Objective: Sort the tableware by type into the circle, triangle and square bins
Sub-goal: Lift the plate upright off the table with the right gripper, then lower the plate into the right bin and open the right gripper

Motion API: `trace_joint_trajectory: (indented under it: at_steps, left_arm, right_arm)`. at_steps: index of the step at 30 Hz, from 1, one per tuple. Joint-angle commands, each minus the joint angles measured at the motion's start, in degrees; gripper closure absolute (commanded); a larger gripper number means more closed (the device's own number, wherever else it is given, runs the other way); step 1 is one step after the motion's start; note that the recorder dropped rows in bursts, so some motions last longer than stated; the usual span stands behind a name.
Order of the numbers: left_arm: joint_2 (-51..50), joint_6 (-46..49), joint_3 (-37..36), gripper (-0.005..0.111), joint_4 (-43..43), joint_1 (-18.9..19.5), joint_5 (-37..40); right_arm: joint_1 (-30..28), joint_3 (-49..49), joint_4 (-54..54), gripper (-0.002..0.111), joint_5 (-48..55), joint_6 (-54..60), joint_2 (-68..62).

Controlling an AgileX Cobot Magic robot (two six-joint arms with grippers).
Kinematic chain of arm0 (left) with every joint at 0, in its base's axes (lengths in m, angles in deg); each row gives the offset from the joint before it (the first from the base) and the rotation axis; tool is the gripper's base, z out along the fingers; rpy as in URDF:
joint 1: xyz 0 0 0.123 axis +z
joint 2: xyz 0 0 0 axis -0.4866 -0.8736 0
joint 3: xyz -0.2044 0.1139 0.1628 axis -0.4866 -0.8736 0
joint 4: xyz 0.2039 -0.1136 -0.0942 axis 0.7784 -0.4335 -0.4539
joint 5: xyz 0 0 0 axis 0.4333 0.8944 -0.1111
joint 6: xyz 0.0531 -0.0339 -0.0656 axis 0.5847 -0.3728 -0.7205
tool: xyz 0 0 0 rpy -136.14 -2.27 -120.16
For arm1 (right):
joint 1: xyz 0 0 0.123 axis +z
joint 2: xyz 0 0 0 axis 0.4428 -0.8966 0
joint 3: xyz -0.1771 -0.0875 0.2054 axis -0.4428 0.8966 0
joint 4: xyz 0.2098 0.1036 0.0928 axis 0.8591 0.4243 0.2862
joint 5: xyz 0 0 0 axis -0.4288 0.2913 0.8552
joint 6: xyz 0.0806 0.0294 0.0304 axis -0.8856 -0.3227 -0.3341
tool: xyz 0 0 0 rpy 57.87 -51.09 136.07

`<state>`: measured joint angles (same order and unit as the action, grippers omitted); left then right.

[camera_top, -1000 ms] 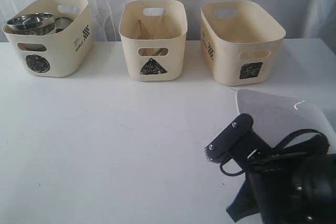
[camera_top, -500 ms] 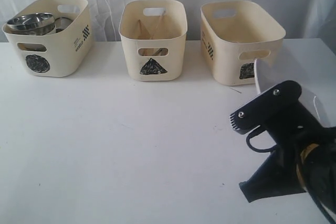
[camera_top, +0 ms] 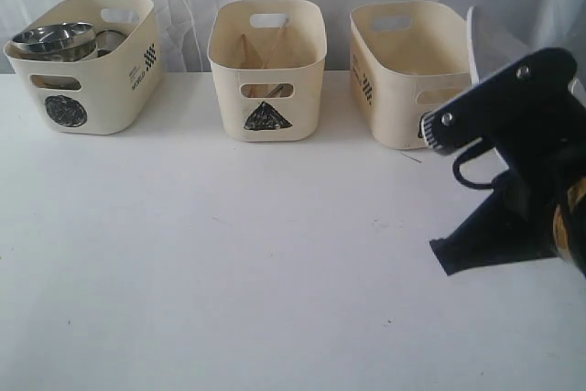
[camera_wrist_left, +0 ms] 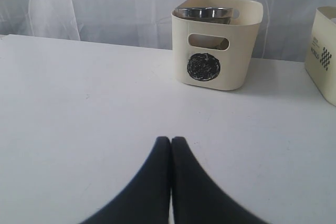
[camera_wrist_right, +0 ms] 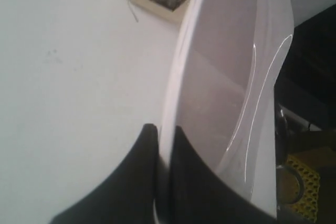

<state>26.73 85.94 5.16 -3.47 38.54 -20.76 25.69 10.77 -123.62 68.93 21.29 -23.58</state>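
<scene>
Right gripper [camera_wrist_right: 164, 129] clamped on rim of plate [camera_wrist_right: 226, 66]; plate upright in the air, just beside square bin [camera_top: 403, 61]. Left gripper [camera_wrist_left: 171, 142] closed, empty, over bench [camera_wrist_left: 79, 103]. Risk: thin edge grip may slip, and plate may strike bin wall on lowering.
</scene>
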Motion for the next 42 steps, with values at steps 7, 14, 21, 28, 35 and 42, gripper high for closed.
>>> trace_joint_trajectory:
  at_steps: [7, 14, 21, 28, 35, 42]
  left_arm:
    - [0.31, -0.17, -0.20, 0.107, -0.41, 0.10, -0.20]
    - [0.31, -0.17, -0.20, 0.107, -0.41, 0.10, -0.20]
    - [0.31, -0.17, -0.20, 0.107, -0.41, 0.10, -0.20]
    - [0.31, -0.17, -0.20, 0.107, -0.41, 0.10, -0.20]
    - [0.31, -0.17, -0.20, 0.107, -0.41, 0.10, -0.20]
    - [0.31, -0.17, -0.20, 0.107, -0.41, 0.10, -0.20]
  right_arm:
    - [-0.68, -11.64, -16.72, 0.108, 1.14, 5.22, -1.43]
    - [-12.16, -19.59, -15.99, 0.108, -11.07, 9.79, -8.63]
    - [-26.87, -31.09, -8.11, 0.108, -28.55, 15.29, -21.56]
    - [-33.42, -49.91, 6.44, 0.108, -35.57, 32.41, -36.82]
    - [-34.58, -62.26, 14.98, 0.108, -37.16, 43.00, -49.33]
    - [-36.00, -64.98, 17.63, 0.108, -39.59, 43.00, -55.50]
